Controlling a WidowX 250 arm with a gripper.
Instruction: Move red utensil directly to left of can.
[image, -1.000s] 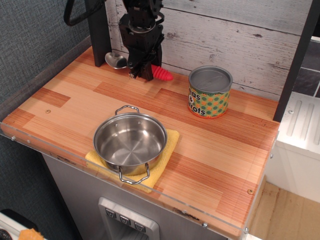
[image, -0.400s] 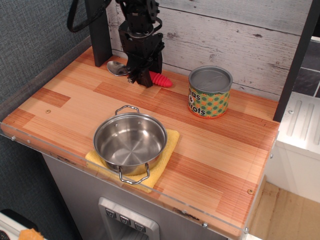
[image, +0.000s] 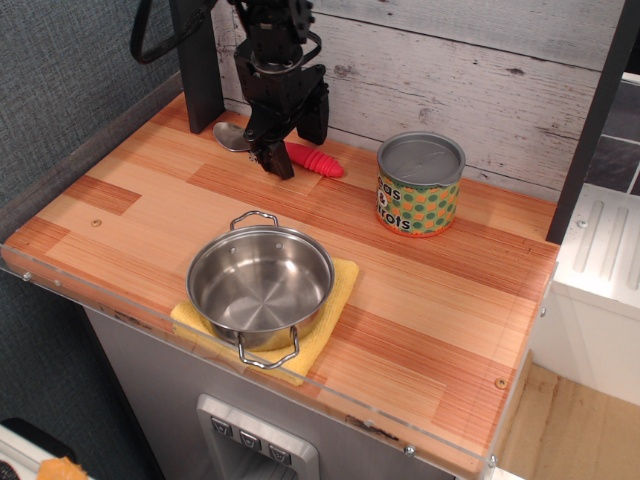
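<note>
The red utensil is a spoon with a ribbed red handle (image: 318, 161) and a silver bowl (image: 229, 136). It lies flat at the back left of the wooden counter (image: 430, 300). My gripper (image: 298, 152) hangs right over the middle of the spoon, jaws spread, one finger (image: 279, 163) in front of the handle and the other (image: 320, 118) behind it. The part of the handle under the gripper is hidden. The can (image: 420, 185), with a silver top and a dotted green, orange and yellow label, stands upright to the right of the spoon, a short gap away.
A steel two-handled pot (image: 261, 280) sits on a yellow cloth (image: 335, 305) near the front edge. A black post (image: 198, 60) stands at the back left, just behind the spoon bowl. A white plank wall (image: 480, 70) closes the back.
The gripper came down and slightly forward, and the spoon shifted a little toward the front with it. The fingers now stand wider apart than before.
</note>
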